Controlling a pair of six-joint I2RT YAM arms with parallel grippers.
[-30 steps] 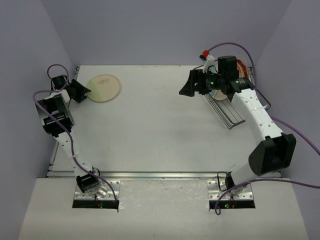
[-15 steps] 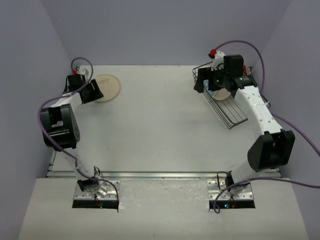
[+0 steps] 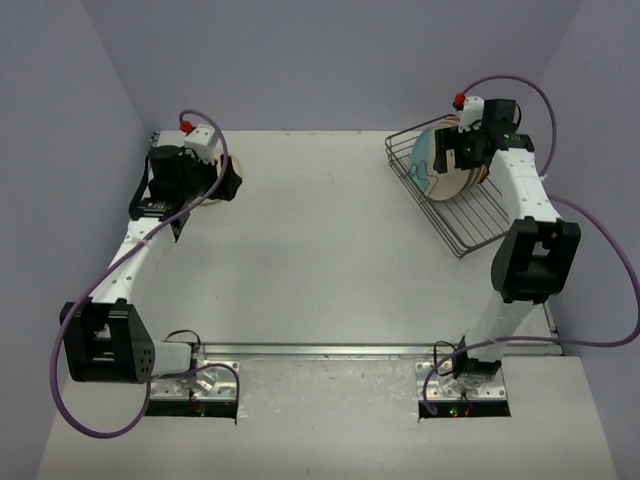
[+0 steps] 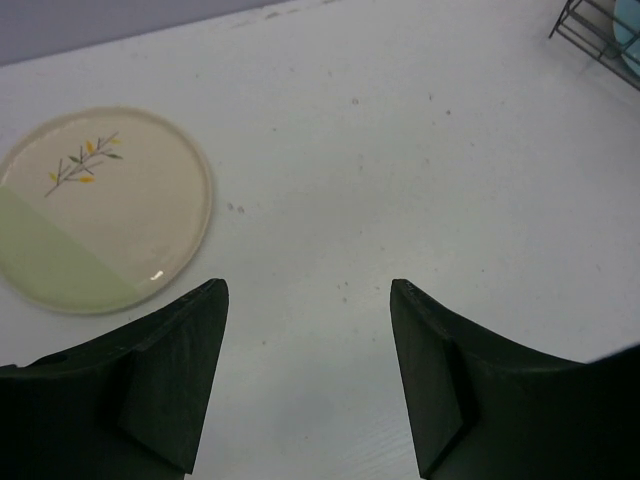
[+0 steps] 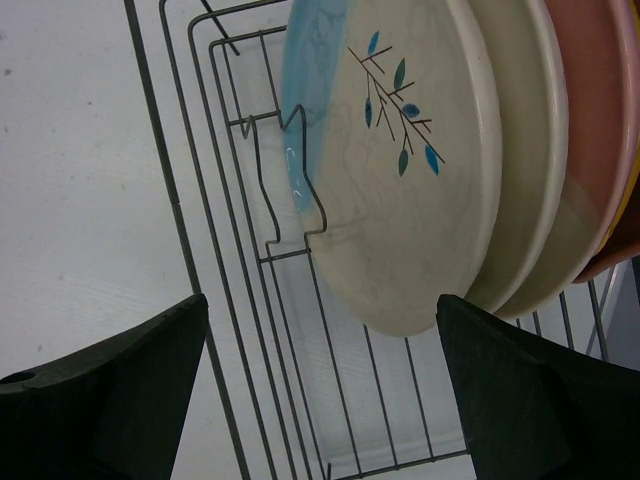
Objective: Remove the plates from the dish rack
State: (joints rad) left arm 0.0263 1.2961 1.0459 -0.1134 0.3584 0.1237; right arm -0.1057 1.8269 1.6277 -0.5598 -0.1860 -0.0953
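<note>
Several plates stand upright in the dark wire dish rack point(image 3: 468, 218) at the far right. The front one is cream with a light-blue segment point(image 5: 400, 150) point(image 3: 436, 166); behind it are a cream one point(image 5: 530, 180), a pink one point(image 5: 592, 120) and a yellow-orange edge point(image 5: 630, 235). My right gripper point(image 5: 320, 400) point(image 3: 450, 152) hovers open just above the front plate's rim, touching nothing. Another cream plate, with a green segment point(image 4: 95, 210), lies flat on the table at the far left. My left gripper point(image 4: 305, 370) point(image 3: 218, 185) is open and empty beside it, hiding most of it from above.
The rack's wire dividers point(image 5: 265, 190) stand to the left of the front plate. A corner of the rack point(image 4: 590, 30) shows far off in the left wrist view. Purple walls enclose the white table point(image 3: 320, 250) on three sides.
The left arm has swung up and to the right over the flat plate, its jaws widening. The right gripper has moved right, from beside the rack to above the standing plates.
</note>
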